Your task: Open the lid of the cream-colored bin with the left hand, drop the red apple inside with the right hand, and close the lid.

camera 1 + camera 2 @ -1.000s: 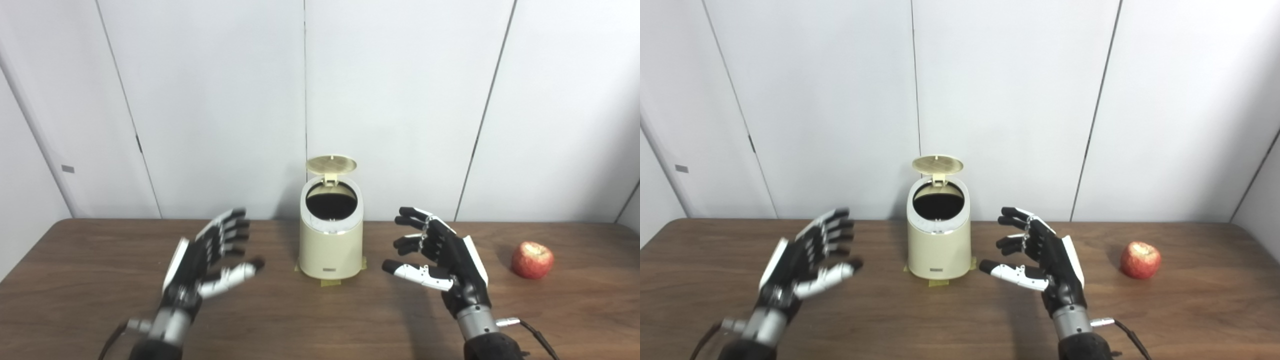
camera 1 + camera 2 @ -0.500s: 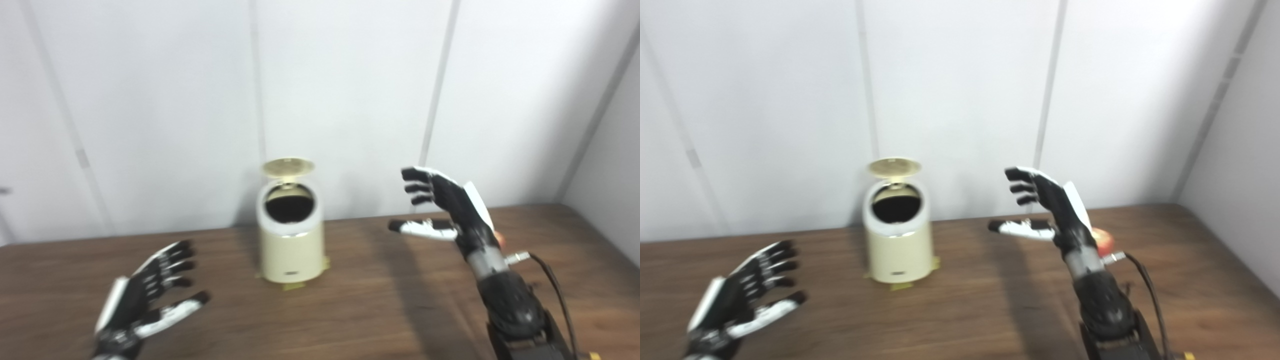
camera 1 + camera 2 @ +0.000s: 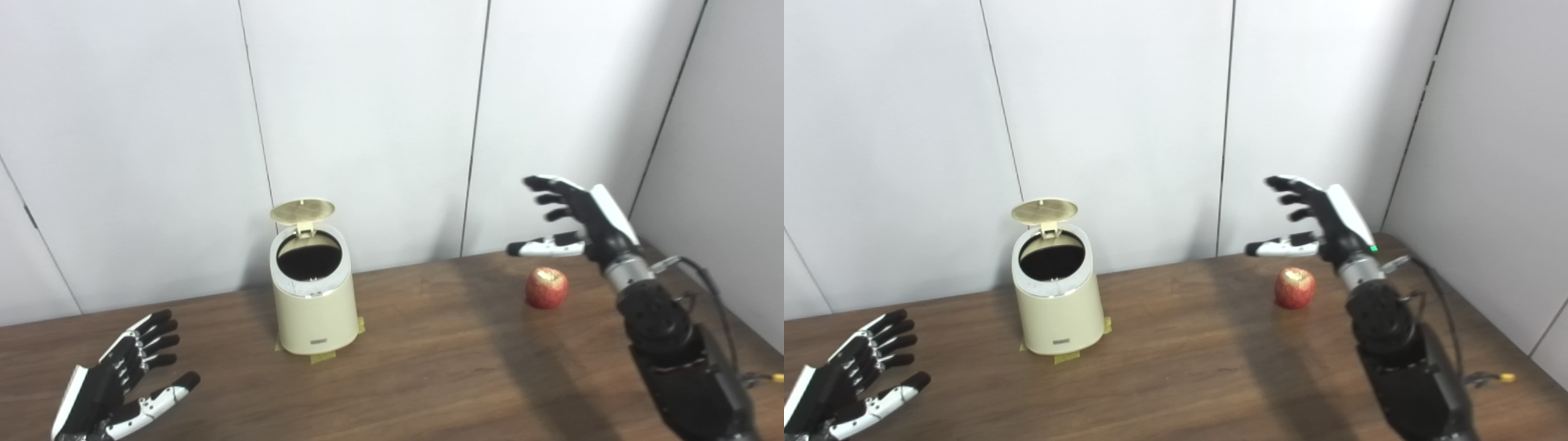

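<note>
1. Lower left of the frame, nearest the camera: the left hand (image 3: 113,395), black with white plates, hangs low over the dark wooden table (image 3: 429,380) with its fingers (image 3: 160,343) spread and empty, palm turned toward the middle. It is well apart from everything else, and it is best left clear of the opening while the fruit goes in

2. Lower right: the right forearm rises steeply from the bottom edge and carries the right hand (image 3: 1323,223) up to the right of centre, raised above the table. Its fingers are splayed and hold nothing, with the thumb stretched toward the frame's left

3. Just below and a little left of that hand, the round red apple (image 3: 1294,287) sits on the table, stem hollow up and untouched

4. The step in hand looks to be the reach for the apple. The hand should come down over it with palm facing it, and the fingers should close round its widest part, since a round fruit may roll away if nudged from one side

5. Left of centre, farther back: the cream-colored cylindrical bin (image 3: 314,303) stands on tape tabs, its dark mouth exposed, well apart from the apple

6. Its round ribbed lid (image 3: 302,210) stands tipped up at the rear hinge, already open
</note>
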